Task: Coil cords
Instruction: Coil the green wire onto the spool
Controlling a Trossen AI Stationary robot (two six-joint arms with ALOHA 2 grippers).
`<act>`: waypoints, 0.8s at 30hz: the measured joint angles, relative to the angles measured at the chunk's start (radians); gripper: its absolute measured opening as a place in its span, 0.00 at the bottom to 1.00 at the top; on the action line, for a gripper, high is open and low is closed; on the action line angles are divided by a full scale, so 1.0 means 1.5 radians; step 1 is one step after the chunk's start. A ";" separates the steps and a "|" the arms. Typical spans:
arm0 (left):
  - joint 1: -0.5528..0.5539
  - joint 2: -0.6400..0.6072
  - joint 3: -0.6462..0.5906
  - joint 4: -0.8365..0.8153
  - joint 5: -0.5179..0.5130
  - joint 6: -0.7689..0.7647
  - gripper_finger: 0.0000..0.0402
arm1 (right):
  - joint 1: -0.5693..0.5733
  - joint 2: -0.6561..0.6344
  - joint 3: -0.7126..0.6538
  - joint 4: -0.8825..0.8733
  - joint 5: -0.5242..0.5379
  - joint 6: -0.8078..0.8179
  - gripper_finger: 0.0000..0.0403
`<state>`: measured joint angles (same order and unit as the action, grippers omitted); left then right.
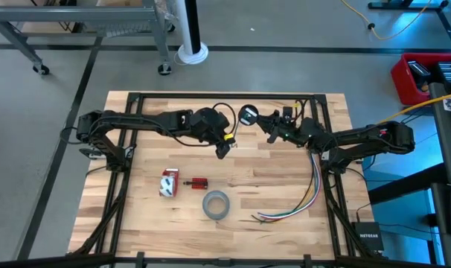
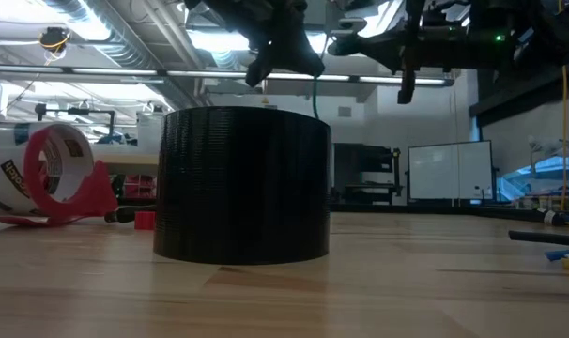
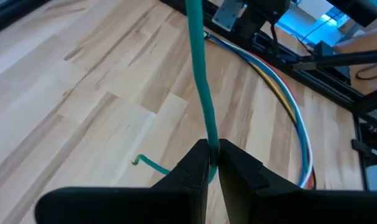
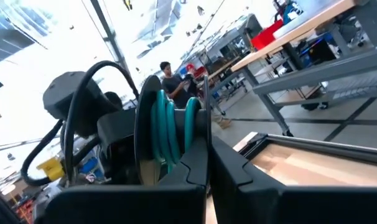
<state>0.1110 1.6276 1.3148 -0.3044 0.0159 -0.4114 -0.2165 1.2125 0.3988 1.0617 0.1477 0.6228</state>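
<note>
A thin teal cord (image 3: 201,74) runs straight from my left gripper (image 3: 213,163) toward the right arm. It ends at a small round dark spool (image 4: 167,134) with several teal turns wound between its two flanges. From above the spool (image 1: 248,114) shows as a dark disc over the table's far middle. My left gripper (image 1: 224,147) is shut on the cord, just near of the spool. My right gripper (image 1: 272,128) is shut at the spool, on its right. In the low view both hang high above the table, with a green strand (image 2: 315,99) between them. My left gripper pinches a single strand of the cord (image 3: 211,144) between its two fingertips, close to its free end. A short curled tail (image 3: 150,163) sticks out behind the fingers. The fingers slant downward, and the cord runs on straight from them, clear of the table. My right gripper holds the spool by the rim of one flange (image 4: 203,127), pinched between the shut fingers (image 4: 232,174). The fingers themselves hide the exact spot. The spool is held with one flange facing up, past the fingertips, lifted clear of the table.
A grey tape roll (image 1: 216,205) stands at the near middle and fills the low view as a dark cylinder (image 2: 242,183). A red tape dispenser (image 1: 168,182) and a small red part (image 1: 199,182) lie to its left. Multicoloured wires (image 1: 304,197) curve along the right side.
</note>
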 joint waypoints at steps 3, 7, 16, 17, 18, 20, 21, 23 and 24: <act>-0.005 0.000 0.000 0.002 -0.007 0.000 0.07 | 0.000 0.000 0.000 0.001 0.019 0.000 0.01; -0.009 0.007 0.000 0.003 -0.008 -0.007 0.07 | 0.000 0.000 0.000 0.012 0.042 0.000 0.01; -0.009 0.036 -0.001 0.039 -0.022 -0.001 0.02 | 0.000 0.000 0.001 0.011 0.043 0.000 0.01; -0.009 0.036 -0.001 0.046 -0.024 0.000 0.02 | 0.000 0.000 0.001 0.009 0.043 0.000 0.01; -0.009 0.036 -0.001 0.045 -0.024 0.000 0.01 | 0.000 0.000 0.001 0.008 0.043 0.000 0.01; -0.009 0.036 -0.001 0.049 -0.027 0.000 0.01 | 0.000 0.000 0.001 0.006 0.043 0.000 0.01; -0.009 0.036 -0.001 0.049 -0.028 0.000 0.01 | 0.000 -0.001 0.001 0.002 0.042 0.000 0.01; -0.009 0.036 -0.001 0.054 -0.028 -0.003 0.01 | 0.000 -0.001 0.001 -0.010 0.043 0.000 0.01; -0.009 0.036 -0.001 0.057 -0.028 -0.006 0.01 | 0.000 -0.001 0.001 -0.018 0.048 0.000 0.01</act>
<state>0.0969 1.6821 1.3136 -0.2193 -0.0264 -0.4199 -0.2165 1.2118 0.4007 1.0355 0.2198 0.6228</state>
